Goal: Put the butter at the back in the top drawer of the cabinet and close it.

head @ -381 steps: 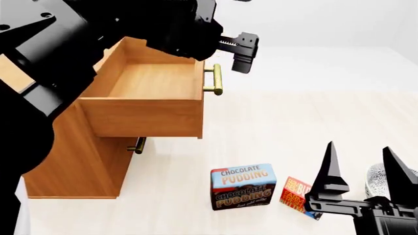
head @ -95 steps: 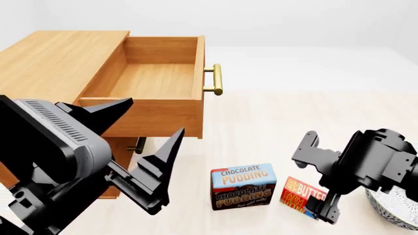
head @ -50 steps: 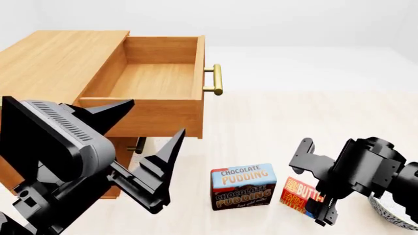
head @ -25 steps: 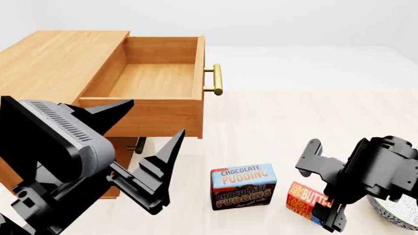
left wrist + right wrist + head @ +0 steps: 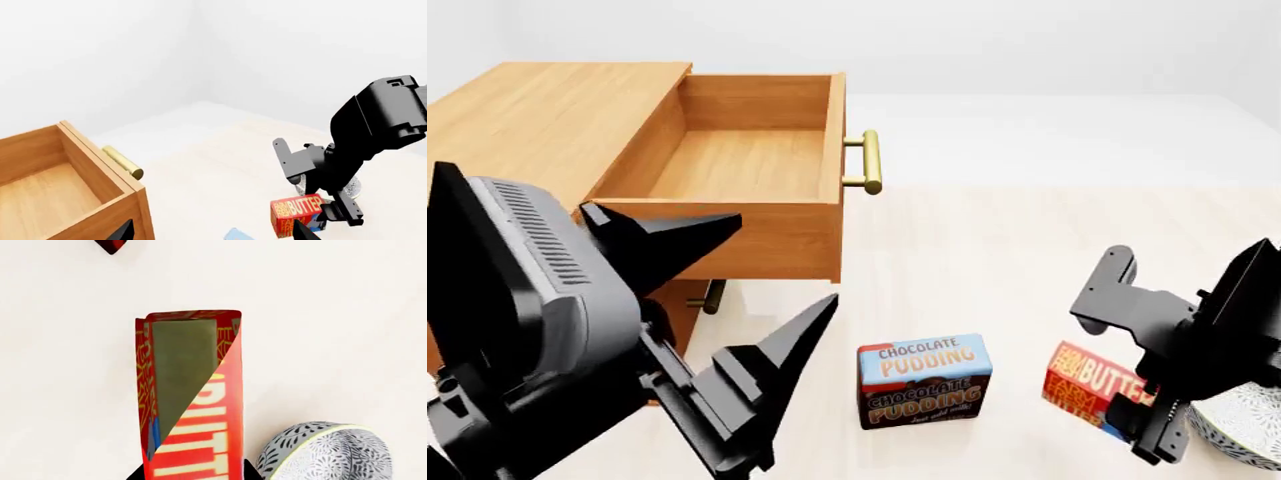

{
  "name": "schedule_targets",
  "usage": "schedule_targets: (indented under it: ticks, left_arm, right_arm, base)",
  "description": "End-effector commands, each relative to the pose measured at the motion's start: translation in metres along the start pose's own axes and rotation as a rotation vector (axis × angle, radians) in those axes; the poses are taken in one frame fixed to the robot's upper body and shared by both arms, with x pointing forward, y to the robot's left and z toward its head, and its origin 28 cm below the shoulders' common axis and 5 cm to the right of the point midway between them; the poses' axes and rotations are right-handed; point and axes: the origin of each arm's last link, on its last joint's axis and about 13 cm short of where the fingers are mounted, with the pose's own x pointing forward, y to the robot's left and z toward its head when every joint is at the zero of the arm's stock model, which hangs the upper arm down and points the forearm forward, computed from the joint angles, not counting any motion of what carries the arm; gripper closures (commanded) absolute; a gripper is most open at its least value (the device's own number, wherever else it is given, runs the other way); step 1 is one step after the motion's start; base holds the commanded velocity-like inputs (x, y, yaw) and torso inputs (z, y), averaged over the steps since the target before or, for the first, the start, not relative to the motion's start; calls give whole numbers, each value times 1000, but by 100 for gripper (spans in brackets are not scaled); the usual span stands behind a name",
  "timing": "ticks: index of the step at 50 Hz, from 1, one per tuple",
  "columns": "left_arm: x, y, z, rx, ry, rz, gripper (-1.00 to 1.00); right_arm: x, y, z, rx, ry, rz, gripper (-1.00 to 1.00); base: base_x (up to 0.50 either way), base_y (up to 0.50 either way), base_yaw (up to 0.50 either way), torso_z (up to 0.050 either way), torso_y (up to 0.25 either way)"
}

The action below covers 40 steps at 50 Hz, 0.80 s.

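The butter (image 5: 1101,385) is pinched in the right gripper (image 5: 1141,395), tilted, apparently just off the floor though that's hard to call from the head view. One finger (image 5: 1108,290) sticks up behind the box and the other (image 5: 1161,440) sits low at its front corner, so the jaws are closed onto it. In the right wrist view the box (image 5: 193,400) fills the middle of the shot with pale floor behind it.

Stuff around it: a patterned bowl (image 5: 1238,430) sits right next to the gripper on the far right, partly hidden by the arm. It's very close to the box in the wrist shot too (image 5: 320,452). The pudding box (image 5: 924,381) stands upright on the floor to the butter's left, near but not touching.

The cabinet (image 5: 534,130) is off to the left with the top drawer (image 5: 741,165) pulled out and its handle (image 5: 869,162) facing right. Open floor lies between the butter and the drawer. The left wrist view shows the same drawer corner (image 5: 80,190) and the butter (image 5: 297,212) well apart.

The left gripper (image 5: 734,330) hangs in the foreground, jaws spread wide, holding nothing, and blocks the cabinet's lower front; only a bit of a lower handle (image 5: 707,297) peeks out.
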Motion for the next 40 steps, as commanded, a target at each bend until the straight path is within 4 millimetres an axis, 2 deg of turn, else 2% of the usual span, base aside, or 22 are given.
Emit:
schedule_targets:
  ticks: [1, 11, 17, 26, 32, 40]
  left_arm:
    - [3, 9, 21, 13, 48, -150, -100]
    - [20, 31, 43, 77, 122, -242, -100]
    - [30, 40, 56, 119, 161, -266, -100]
    - [41, 52, 71, 155, 246, -327, -100]
    - [44, 58, 75, 169, 285, -369, -100]
    - [47, 61, 67, 177, 355, -428, -100]
  right_arm:
    - [-56, 2, -4, -11, -47, -107, 100]
    - [-85, 6, 2, -47, -61, -148, 100]
    - [-107, 16, 9, -102, -74, -168, 100]
    - [-129, 29, 23, -176, -41, -190, 100]
    - [-138, 35, 33, -228, -43, -191, 100]
    - [-143, 45, 37, -294, -119, -144, 100]
  base:
    - [0, 0, 0, 0, 0]
    - [0, 0, 0, 0, 1]
    - [0, 0, 0, 3, 0]
    - [0, 0, 0, 0, 1]
    - [0, 0, 0, 0, 0]
    - [0, 0, 0, 0, 1]
